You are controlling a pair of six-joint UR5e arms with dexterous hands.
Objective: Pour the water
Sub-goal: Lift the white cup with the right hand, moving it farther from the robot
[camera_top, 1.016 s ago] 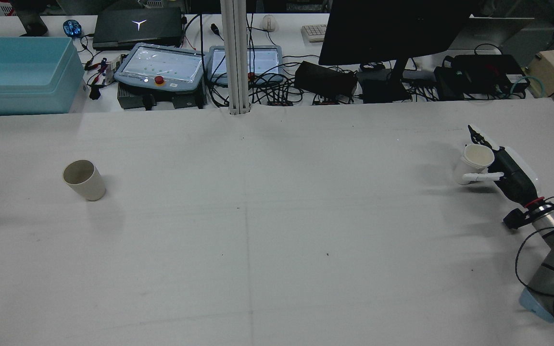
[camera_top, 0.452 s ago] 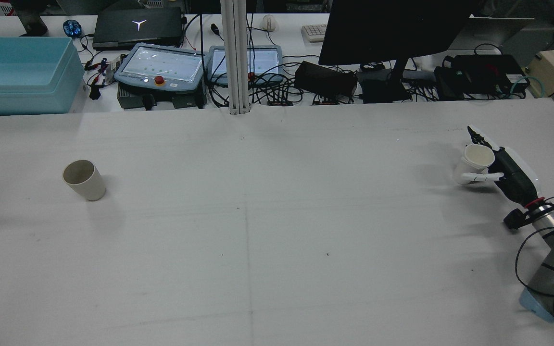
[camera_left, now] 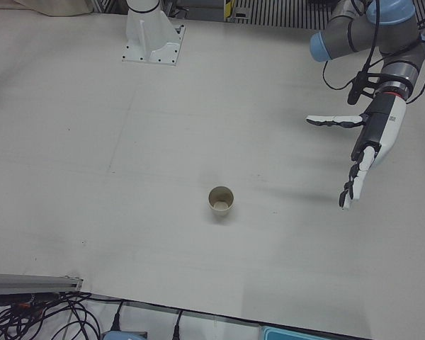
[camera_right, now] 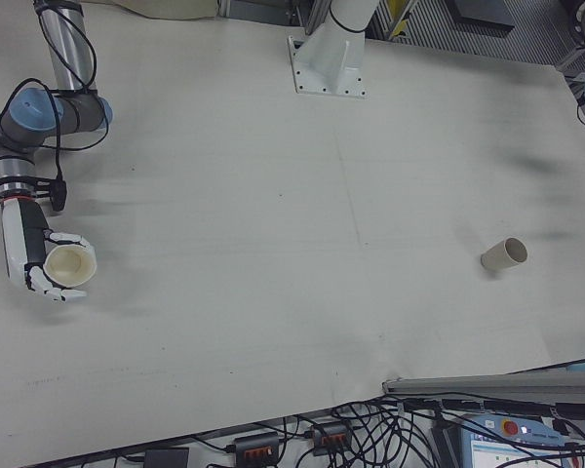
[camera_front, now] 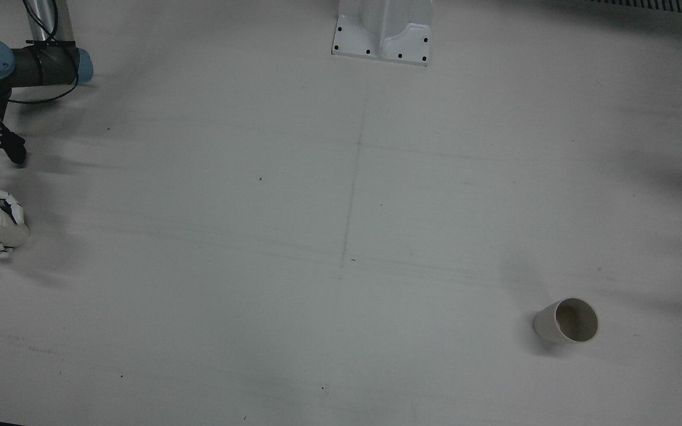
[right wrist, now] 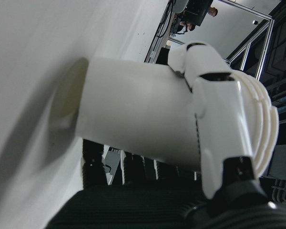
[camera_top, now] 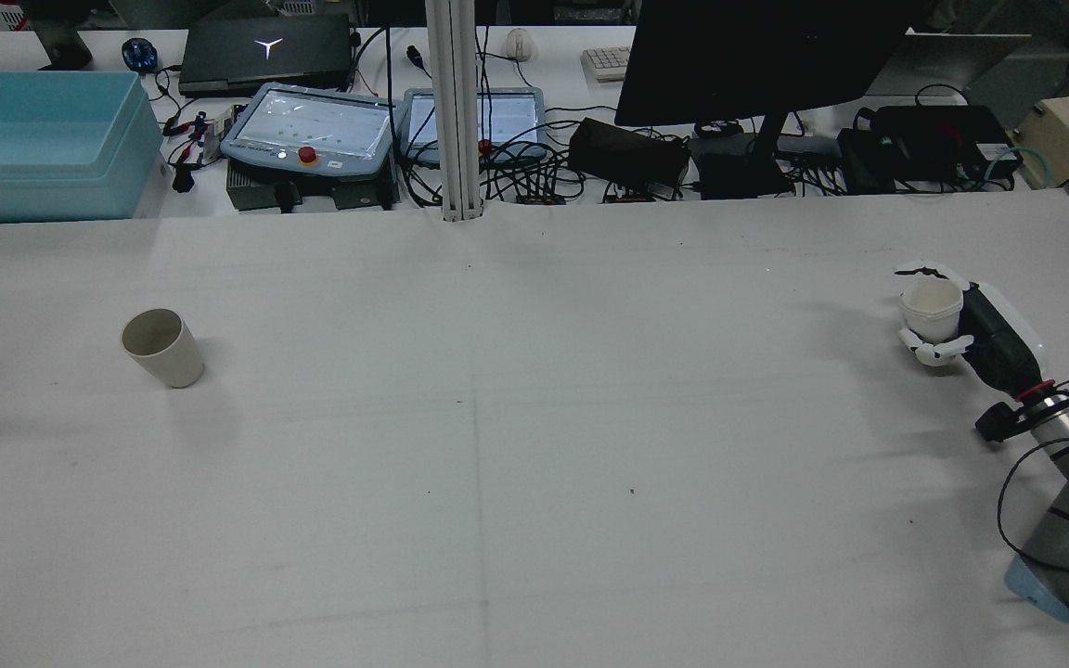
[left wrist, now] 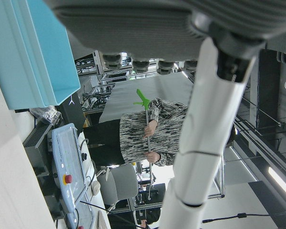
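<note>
Bare table (camera_top: 534, 445) stretching wide from the right hand (camera_top: 961, 325) toward the far beige cup (camera_top: 161, 347), nothing between, left hand (camera_left: 365, 152) hovering spread over bare tabletop beside that cup

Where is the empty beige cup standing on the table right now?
The beige cup stands alone at the left of the rear view, far from the right robot hand holding the white cup.
</note>
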